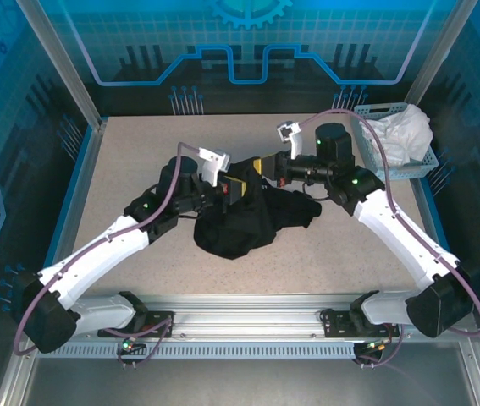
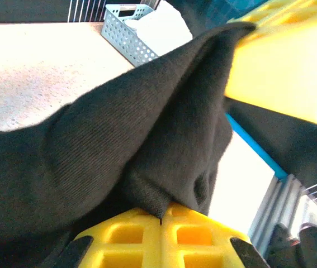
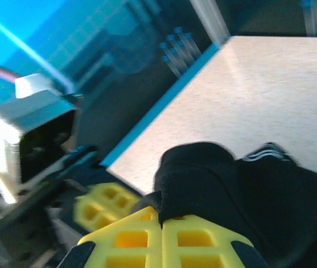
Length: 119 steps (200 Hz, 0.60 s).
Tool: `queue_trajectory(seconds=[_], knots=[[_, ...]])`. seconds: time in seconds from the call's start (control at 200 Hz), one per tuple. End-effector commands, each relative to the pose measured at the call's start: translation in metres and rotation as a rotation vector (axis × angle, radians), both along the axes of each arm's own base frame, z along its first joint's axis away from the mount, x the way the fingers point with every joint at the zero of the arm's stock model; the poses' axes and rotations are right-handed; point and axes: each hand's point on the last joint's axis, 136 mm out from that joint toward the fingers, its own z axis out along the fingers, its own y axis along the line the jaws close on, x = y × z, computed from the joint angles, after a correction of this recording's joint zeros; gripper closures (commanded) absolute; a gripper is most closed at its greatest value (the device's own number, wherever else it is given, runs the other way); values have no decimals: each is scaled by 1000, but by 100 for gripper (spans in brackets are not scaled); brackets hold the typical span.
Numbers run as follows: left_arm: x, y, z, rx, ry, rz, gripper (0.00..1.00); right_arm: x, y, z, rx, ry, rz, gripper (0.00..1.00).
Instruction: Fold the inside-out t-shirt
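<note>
Top: crumpled black cloth t-shirt (image 1: 241, 227) bunched at centre of beige counter (image 1: 129, 169); left claw (image 1: 233, 193) at its 11 o'clock, right claw (image 1: 265, 167) at 1 o'clock. Left wrist: left claw pressed together, pinching a shirt fold; perforated grey basket (image 2: 122, 30) at 11 o'clock. Right wrist, blurry: right claw apparently pinching shirt edge.

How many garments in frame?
2: black t-shirt bunched mid-table, pinched by left claw and right claw; white garment in the basket at far right. Basket may hide more.

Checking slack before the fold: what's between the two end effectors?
A raised ridge of the black t-shirt, with the left end effector and right end effector both shut on it. Clearest in the left wrist view.
</note>
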Motion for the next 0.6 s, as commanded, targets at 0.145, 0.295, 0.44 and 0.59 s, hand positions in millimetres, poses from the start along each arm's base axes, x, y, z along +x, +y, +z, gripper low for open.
queue_trajectory(seconds=[0.145,0.295,0.44,0.59], knots=[[-16,15,66,-343,172,72,100,11,-27,-21,-356,-65,-111,61],[-15,26,72,-329,153,133,100,-26,-23,-15,-337,-210,-35,52],[-19,24,76,-316,134,102,100,-52,-5,-32,-287,-251,58,50],[-27,22,77,-278,91,50,100,-42,0,-40,-306,-295,36,53]])
